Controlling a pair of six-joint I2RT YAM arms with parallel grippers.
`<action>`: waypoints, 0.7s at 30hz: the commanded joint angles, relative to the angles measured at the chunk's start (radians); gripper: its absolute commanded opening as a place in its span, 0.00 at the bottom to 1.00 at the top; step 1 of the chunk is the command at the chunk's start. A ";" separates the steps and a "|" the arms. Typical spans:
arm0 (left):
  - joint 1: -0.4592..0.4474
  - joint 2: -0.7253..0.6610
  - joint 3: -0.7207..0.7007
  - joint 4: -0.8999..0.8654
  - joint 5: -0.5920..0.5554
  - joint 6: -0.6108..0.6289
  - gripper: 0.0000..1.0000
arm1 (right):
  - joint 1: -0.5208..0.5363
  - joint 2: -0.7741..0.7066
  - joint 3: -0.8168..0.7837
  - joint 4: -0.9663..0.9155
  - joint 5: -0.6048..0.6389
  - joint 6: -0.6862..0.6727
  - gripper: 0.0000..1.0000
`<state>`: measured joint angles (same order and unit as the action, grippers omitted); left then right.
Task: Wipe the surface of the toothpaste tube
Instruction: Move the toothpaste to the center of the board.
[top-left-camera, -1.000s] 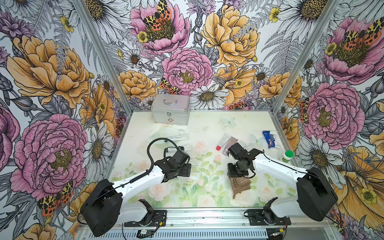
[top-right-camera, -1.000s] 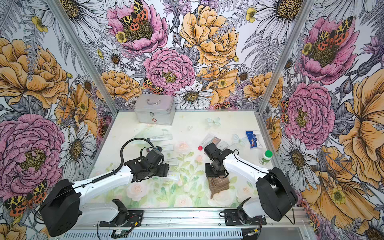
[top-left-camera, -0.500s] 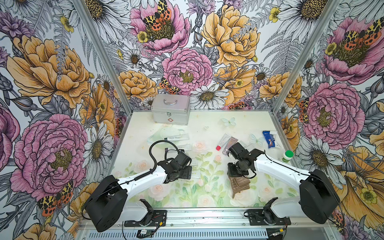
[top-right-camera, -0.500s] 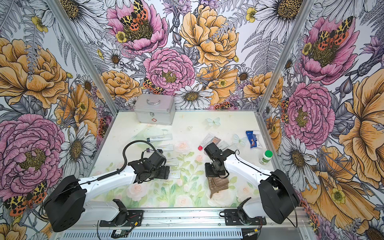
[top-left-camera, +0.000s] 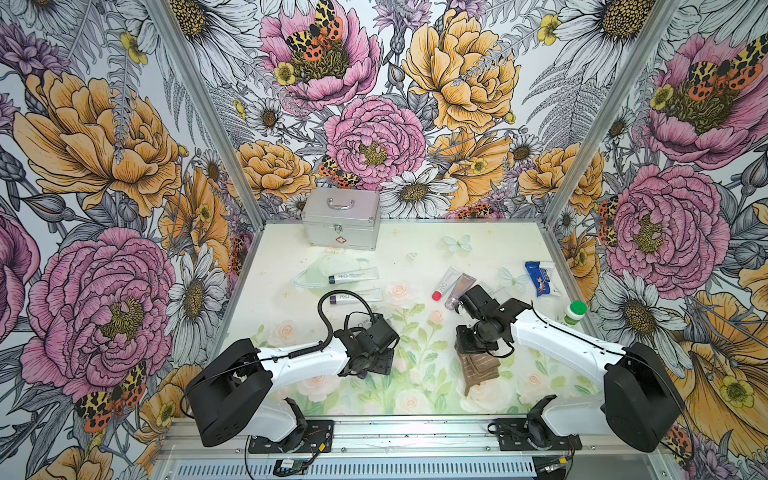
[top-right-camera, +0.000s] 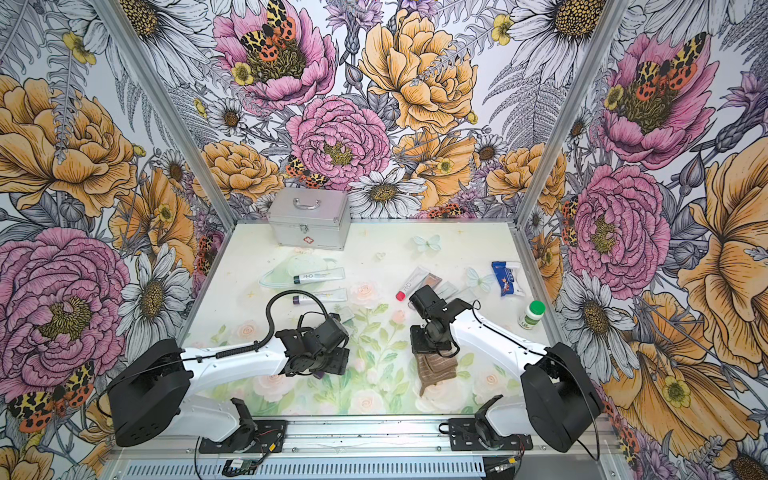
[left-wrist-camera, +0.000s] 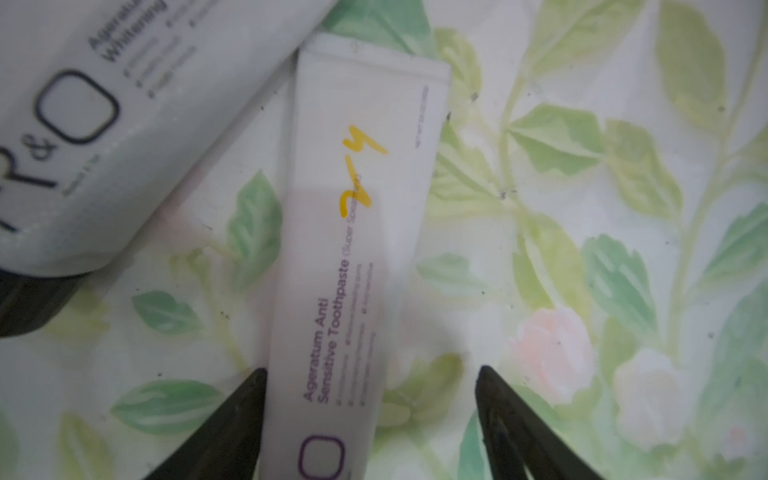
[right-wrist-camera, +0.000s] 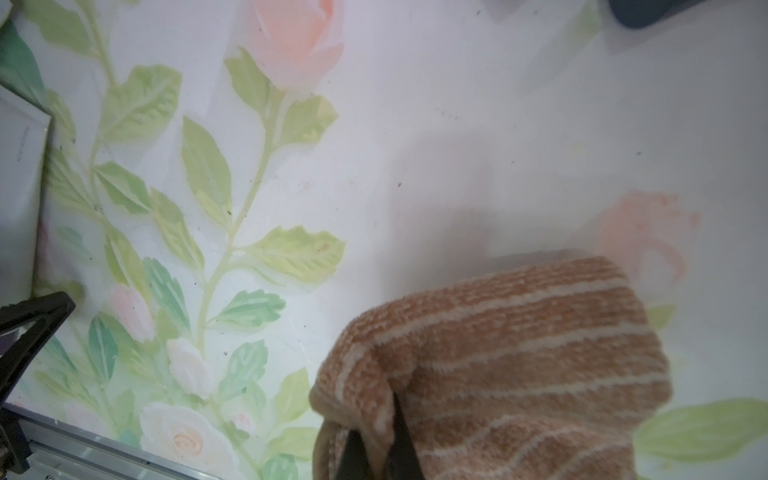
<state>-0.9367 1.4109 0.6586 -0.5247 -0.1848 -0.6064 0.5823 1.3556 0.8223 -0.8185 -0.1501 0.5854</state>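
Reaching low, left tool (left-wrist-camera: 372, 370) gapes astride toothpaste tube (left-wrist-camera: 357, 249); right tool (right-wrist-camera: 376, 419) clenches cloth (right-wrist-camera: 519, 353).

Both top views: high over the silver metal front rail (top-left-camera: 395, 432), tilted down toward the flower-papered back wall (top-left-camera: 374, 124), far off, near-identical. Each takes in the whole pale floral-print tabletop (top-left-camera: 286, 249). Left wrist view: close, facing down on a white purple-lettered toothpaste tube (left-wrist-camera: 357, 249). Right wrist view: close, facing down on a brown striped terry cloth (right-wrist-camera: 519, 353). Both wrist views show the tabletop's leaf print.
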 joint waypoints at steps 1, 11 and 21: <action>-0.023 0.040 0.010 0.007 -0.016 -0.023 0.62 | 0.007 -0.011 0.000 0.021 0.010 -0.004 0.00; -0.102 0.126 0.085 0.075 -0.032 0.080 0.31 | 0.004 -0.023 0.000 0.016 0.009 0.001 0.00; -0.169 0.358 0.347 0.187 0.210 0.342 0.36 | -0.032 -0.066 -0.018 -0.008 0.013 -0.006 0.00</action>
<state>-1.0958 1.7264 0.9512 -0.3996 -0.0895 -0.3714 0.5610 1.3190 0.8207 -0.8211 -0.1501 0.5850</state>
